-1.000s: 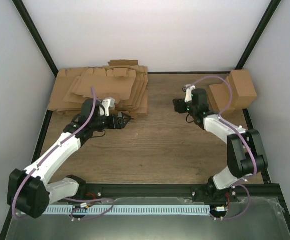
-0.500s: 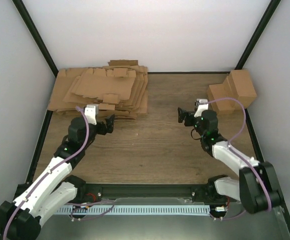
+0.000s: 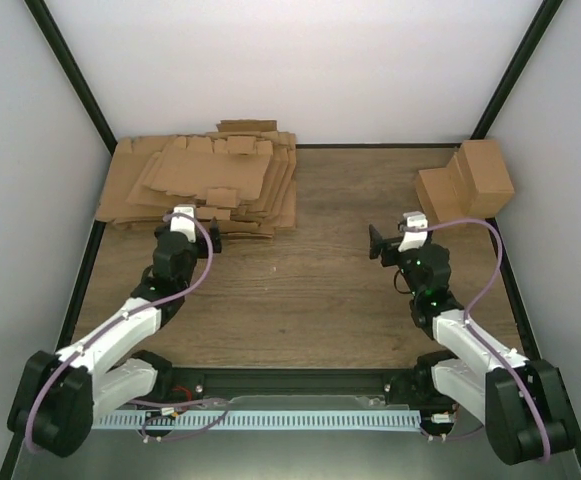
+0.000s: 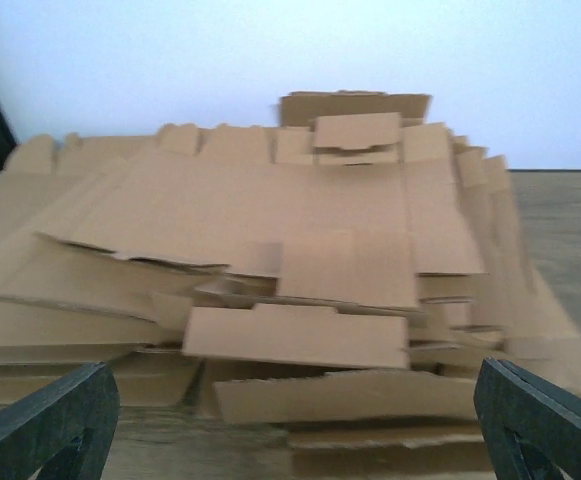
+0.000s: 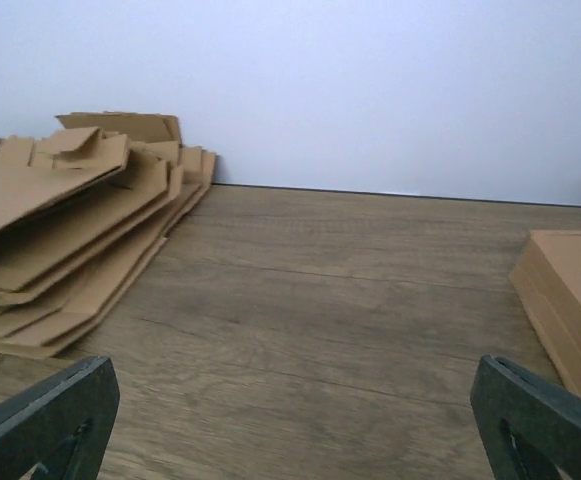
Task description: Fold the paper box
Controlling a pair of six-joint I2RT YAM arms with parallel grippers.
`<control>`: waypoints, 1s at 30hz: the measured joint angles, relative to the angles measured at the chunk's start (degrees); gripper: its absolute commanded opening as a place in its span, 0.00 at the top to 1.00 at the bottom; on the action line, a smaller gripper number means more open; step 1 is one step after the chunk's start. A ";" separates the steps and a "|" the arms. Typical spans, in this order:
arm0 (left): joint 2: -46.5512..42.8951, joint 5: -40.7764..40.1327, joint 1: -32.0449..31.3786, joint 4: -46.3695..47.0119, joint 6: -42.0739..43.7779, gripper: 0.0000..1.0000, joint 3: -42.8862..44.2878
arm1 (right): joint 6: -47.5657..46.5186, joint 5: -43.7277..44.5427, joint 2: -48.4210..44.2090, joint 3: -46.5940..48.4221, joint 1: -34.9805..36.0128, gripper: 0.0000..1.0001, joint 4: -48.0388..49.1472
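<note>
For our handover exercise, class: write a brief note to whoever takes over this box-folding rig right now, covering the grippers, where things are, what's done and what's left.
Left gripper: open, empty, facing the pile of flat cardboard sheets at far left.
Right gripper: open, empty, over the wooden table.
Small carton: far right, beside a blocky carton.
Done: the small carton looks folded up.
Left: probably nothing; check that its flaps are closed.
</note>
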 measured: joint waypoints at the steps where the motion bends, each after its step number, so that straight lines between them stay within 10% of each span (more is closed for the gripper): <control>1: 1.88 -1.22 0.46 2.08 1.09 0.00 0.00 | -0.63 -0.85 0.11 -0.81 -0.83 0.00 1.20; 8: 8.59 -2.12 9.03 12.72 3.80 0.00 -2.01 | 0.46 -9.81 7.54 -5.86 -16.68 0.01 14.23; 30: 30.40 9.90 22.27 38.75 8.57 0.00 -5.75 | -0.81 -15.67 31.69 -4.85 -15.89 0.00 37.27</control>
